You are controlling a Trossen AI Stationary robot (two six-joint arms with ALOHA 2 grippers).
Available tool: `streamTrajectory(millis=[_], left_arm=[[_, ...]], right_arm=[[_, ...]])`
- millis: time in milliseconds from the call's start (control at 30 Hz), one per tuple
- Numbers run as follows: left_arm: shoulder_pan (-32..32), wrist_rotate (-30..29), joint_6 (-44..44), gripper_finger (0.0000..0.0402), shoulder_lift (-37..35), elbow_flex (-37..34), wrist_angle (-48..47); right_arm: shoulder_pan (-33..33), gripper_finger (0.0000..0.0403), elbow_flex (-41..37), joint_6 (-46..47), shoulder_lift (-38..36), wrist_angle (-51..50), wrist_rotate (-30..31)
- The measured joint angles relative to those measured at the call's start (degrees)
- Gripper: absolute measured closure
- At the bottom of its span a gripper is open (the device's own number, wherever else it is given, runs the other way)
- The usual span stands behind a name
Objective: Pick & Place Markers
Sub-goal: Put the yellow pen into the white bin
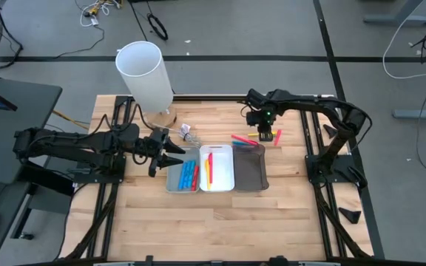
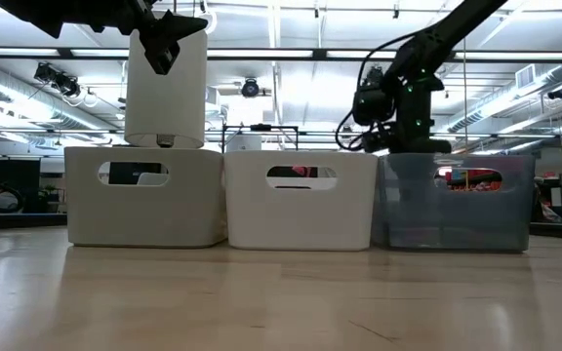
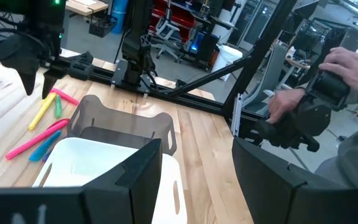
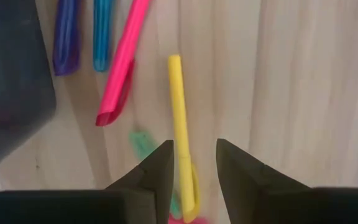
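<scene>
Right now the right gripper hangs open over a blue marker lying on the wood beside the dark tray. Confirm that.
Wrong colour. The right gripper hangs open over a yellow marker, not a blue one; the right wrist view shows it running between the open fingers. The blue marker lies farther off, beyond a pink one, nearer the dark tray. The rest stands.

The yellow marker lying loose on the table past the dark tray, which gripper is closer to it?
Right. The right gripper hangs directly above the yellow marker, fingers open on either side of it. The left gripper is across the table, beside the tray with blue markers.
</scene>
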Motion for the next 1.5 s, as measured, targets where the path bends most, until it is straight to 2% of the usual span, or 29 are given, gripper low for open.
streamTrajectory(millis=[567,1033,1500], left_arm=[[0.01,0.0,-0.02,0.02,0.0,-0.01,0.0],[0.0,0.0,-0.01,0.02,0.0,0.0,0.0],[-0.01,0.0,0.0,0.02,0.0,0.0,0.0]], right_arm=[[-0.05,0.0285,-7.69,-0.19,0.0,8.81,-0.5],[-2.03,0.03,-8.11,-2.61,3.38,9.71,-2.88],[-1.94,0.0306,-7.95,-7.46,4.59,10.14,-1.45]])
